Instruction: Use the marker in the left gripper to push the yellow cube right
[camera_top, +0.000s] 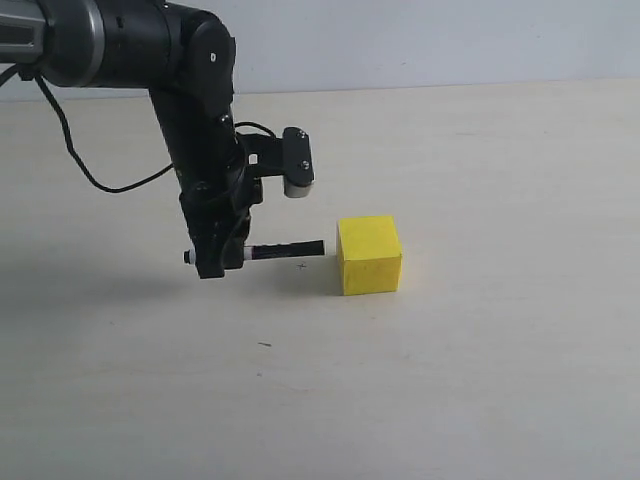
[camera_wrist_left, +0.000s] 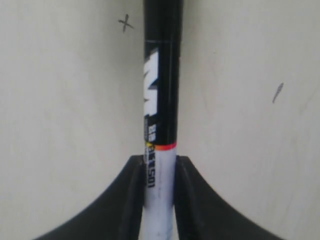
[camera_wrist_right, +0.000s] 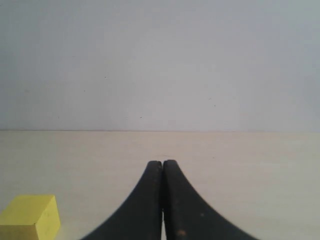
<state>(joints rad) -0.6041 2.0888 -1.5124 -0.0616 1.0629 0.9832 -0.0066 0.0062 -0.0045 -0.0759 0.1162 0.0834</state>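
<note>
The yellow cube (camera_top: 369, 255) rests on the pale table, right of centre in the exterior view; one corner of the cube (camera_wrist_right: 31, 217) shows in the right wrist view. My left gripper (camera_top: 213, 262) is shut on the marker (camera_top: 282, 249), which lies level with its black end pointing at the cube's left face, a small gap short of it. In the left wrist view the marker (camera_wrist_left: 161, 110) runs straight out from between the fingers (camera_wrist_left: 134, 195), clamped on its white barrel. The right gripper (camera_wrist_right: 162, 164) is shut on nothing and does not appear in the exterior view.
A small pen-drawn cross (camera_top: 303, 266) marks the table under the marker's tip, seen also as a cross (camera_wrist_left: 125, 22) in the left wrist view. A short dark scratch (camera_top: 264, 345) lies nearer the front. A black cable (camera_top: 100, 180) hangs behind the left arm.
</note>
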